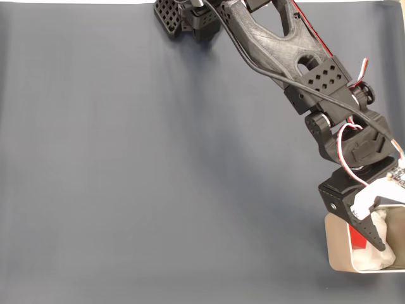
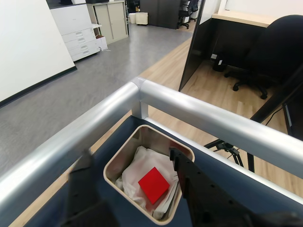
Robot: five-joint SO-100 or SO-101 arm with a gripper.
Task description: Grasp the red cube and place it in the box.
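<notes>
In the wrist view the pincer stands released, its two dark fingers spread wide with nothing between them. Just past the fingertips and below them sits the box, and the cube lies flat inside it on the white lining, apart from both fingers. Beyond the box a metal rail frames the table corner, and farther off stands an office chair. In the fixed view the pincer hangs over the box at the blue table's edge.
</notes>
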